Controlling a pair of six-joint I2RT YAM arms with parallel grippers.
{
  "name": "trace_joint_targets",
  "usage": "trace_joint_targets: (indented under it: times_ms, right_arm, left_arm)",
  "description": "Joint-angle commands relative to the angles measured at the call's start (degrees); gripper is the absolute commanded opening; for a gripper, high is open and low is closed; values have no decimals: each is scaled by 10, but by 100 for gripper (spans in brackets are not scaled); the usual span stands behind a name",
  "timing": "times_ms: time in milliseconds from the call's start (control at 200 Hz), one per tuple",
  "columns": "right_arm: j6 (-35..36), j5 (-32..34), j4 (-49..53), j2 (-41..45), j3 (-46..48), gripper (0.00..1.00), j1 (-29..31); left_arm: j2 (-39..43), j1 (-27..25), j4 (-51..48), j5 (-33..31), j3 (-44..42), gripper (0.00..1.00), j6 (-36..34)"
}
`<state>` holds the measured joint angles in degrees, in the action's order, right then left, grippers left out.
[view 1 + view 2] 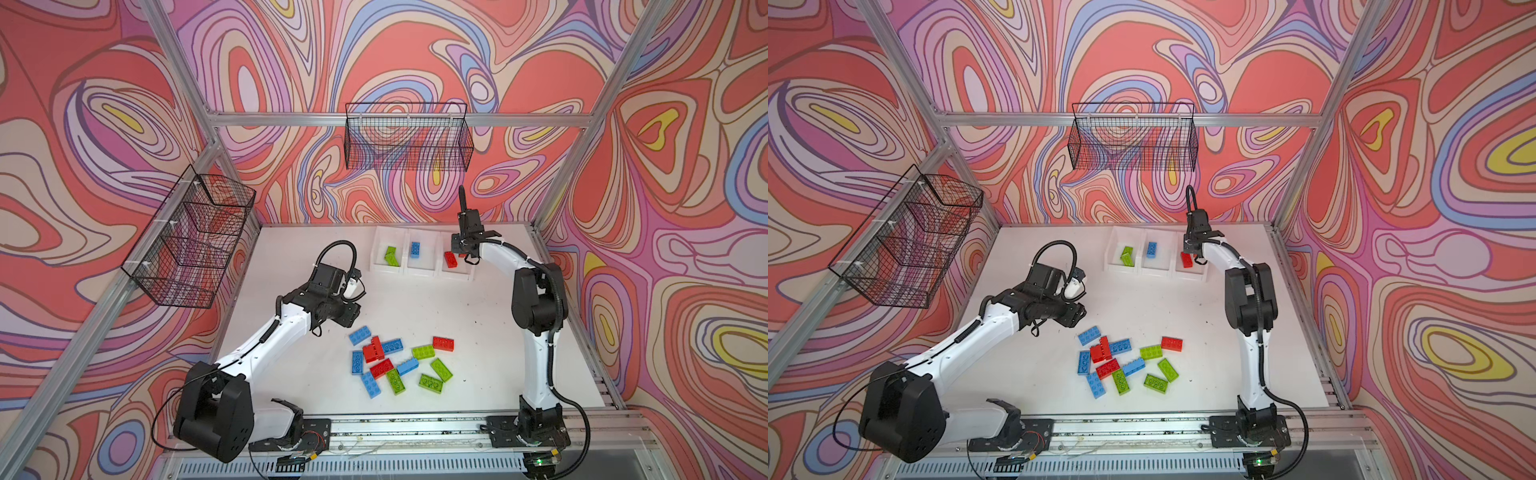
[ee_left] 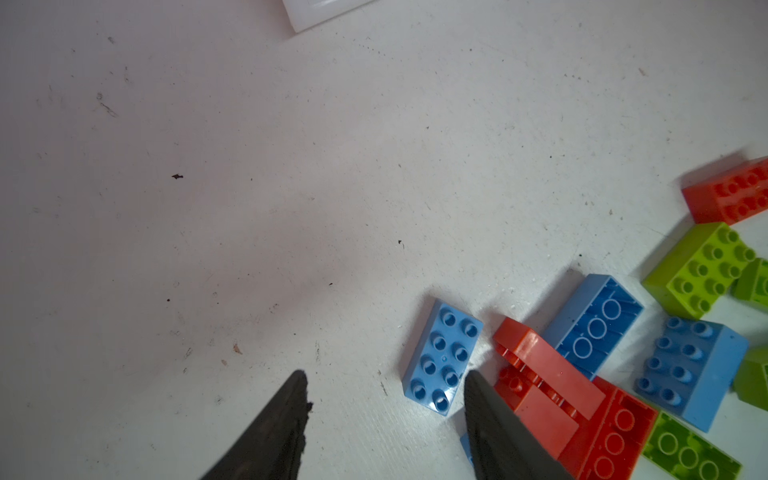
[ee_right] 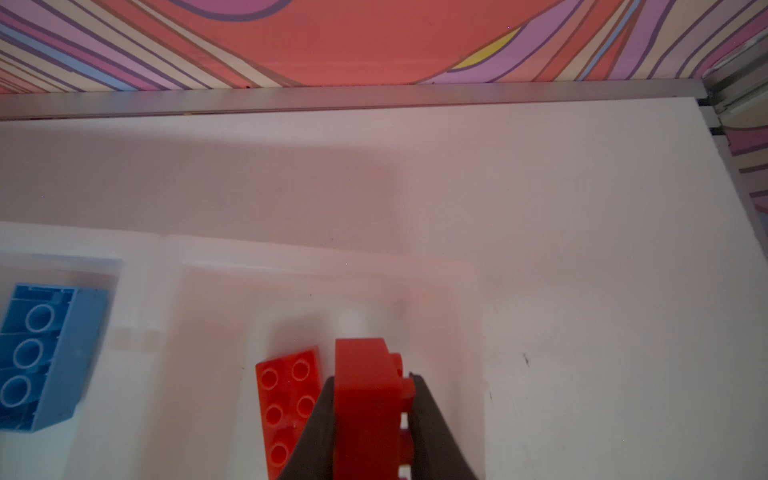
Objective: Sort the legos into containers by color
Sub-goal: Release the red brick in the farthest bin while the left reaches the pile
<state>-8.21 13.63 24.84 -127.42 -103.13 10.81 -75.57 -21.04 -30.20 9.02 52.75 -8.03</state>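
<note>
I work in a robotics lab cell: aluminium frame (image 1: 291,119), swirl-printed backdrop walls (image 1: 415,50), my left arm (image 1: 266,345) and right arm (image 1: 536,370) bolted to a rail (image 1: 415,424) beside the worktop (image 1: 457,299).

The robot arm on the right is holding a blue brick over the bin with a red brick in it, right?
No, the held brick is red, not blue. The right wrist view shows it between the right fingers, over the bin with a red brick in it.

The legos (image 2: 442,357) are glossy plastic, the tabletop (image 2: 249,208) matt and scuffed.
</note>
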Motion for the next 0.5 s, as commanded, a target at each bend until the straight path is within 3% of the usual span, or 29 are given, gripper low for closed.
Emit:
trace_joint_targets:
  times_ms: [0,200,491]
  right_arm:
    - [15,4,16,-16,-18,26,-3]
    - [6,-22,-2,7,10,44,-6]
    - [-24,-51,-45,117,107,45,-13]
  left_arm:
    - [13,-4,-14,11,-8,64,-42]
    - [17,-16,-26,30,-11,65,-91]
    - [-8,-58,-58,34,-19,68,-145]
